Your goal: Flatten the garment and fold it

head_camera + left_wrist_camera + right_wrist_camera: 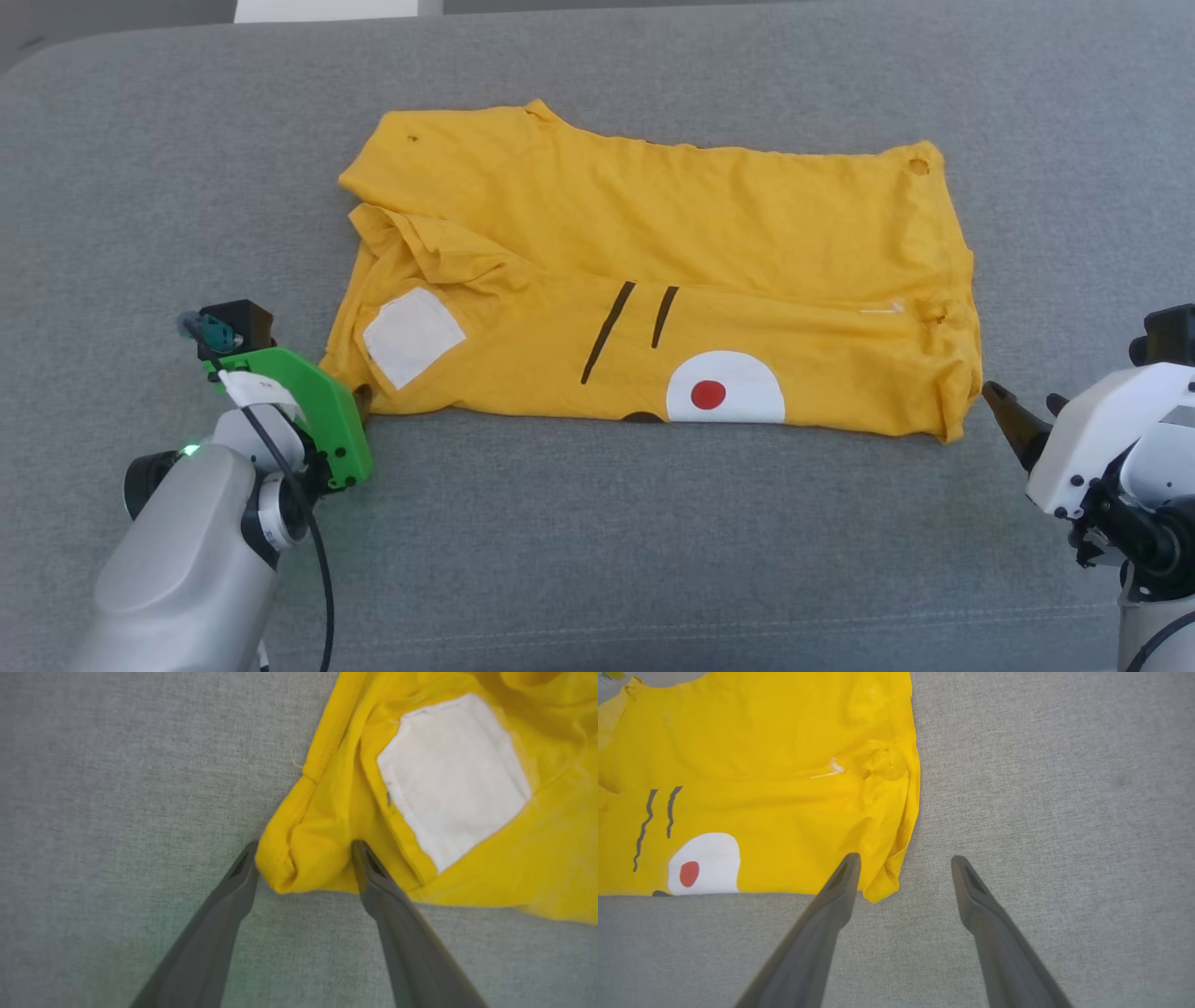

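Observation:
The garment (653, 271), a bright yellow T-shirt, lies folded lengthwise on the grey fabric surface (597, 560). On its top layer I see a white patch, two black stripes and a white oval with a red dot. My left gripper (359, 403) is at its near-left corner. In the left wrist view that gripper (304, 851) is open, with the bunched corner of the garment (467, 868) lying loose between the fingertips. My right gripper (1024, 399) stands just right of the near-right corner. It is open (906, 859), and the garment's (761, 788) corner tip lies beside its left finger (831, 905).
The grey surface's rounded far edge (597, 33) runs along the top of the head view, with a white object (327, 9) behind it. Bare grey fabric surrounds the garment on all sides, widest at the left.

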Tool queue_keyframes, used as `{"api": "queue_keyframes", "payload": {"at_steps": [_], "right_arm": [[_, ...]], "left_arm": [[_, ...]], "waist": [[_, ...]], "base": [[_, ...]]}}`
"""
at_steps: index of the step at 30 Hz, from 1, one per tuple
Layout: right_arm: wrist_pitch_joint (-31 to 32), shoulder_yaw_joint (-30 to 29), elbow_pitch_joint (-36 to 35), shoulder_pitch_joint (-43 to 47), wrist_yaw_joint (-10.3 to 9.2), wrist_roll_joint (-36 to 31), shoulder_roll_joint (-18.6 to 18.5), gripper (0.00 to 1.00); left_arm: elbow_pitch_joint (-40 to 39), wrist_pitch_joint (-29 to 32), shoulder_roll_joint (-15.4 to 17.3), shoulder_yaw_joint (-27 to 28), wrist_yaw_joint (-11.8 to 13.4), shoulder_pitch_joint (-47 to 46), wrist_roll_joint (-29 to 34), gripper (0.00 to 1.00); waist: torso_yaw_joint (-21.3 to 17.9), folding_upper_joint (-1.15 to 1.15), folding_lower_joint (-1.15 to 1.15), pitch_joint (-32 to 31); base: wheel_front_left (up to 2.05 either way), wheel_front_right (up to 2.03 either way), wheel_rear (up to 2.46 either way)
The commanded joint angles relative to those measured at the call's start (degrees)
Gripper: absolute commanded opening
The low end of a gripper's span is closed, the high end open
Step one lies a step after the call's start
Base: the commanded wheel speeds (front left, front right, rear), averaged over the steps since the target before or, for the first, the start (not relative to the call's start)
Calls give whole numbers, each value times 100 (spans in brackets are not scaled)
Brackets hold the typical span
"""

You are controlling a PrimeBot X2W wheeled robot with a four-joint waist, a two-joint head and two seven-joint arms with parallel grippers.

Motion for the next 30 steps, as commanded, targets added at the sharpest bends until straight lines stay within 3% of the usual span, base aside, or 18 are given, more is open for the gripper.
{"api": "queue_keyframes", "payload": {"at_steps": [1,3,8,16,30], "right_arm": [[-46,20,19,27,-8,60,8,100],[-55,48,34,33,-8,30,8,100],[13,157,-92,114,-8,-350,8,100],[446,275,-79,-80,-8,-897,8,100],[430,683,1184,-690,-8,-1395,8,100]], "left_arm": [[59,111,-25,-39,32,153,-105,99],[86,233,-16,-60,30,216,-155,0],[-193,-7,24,190,-19,406,-371,0],[-1260,-698,118,574,89,876,-461,0],[-1748,-647,189,551,220,1093,-467,0]], "waist": [[-109,0,0,99],[-153,0,0,117],[-181,0,0,112],[-53,0,0,154],[148,0,0,539]], "base": [[0,0,0],[0,0,0],[0,0,0],[0,0,0],[0,0,0]]}}
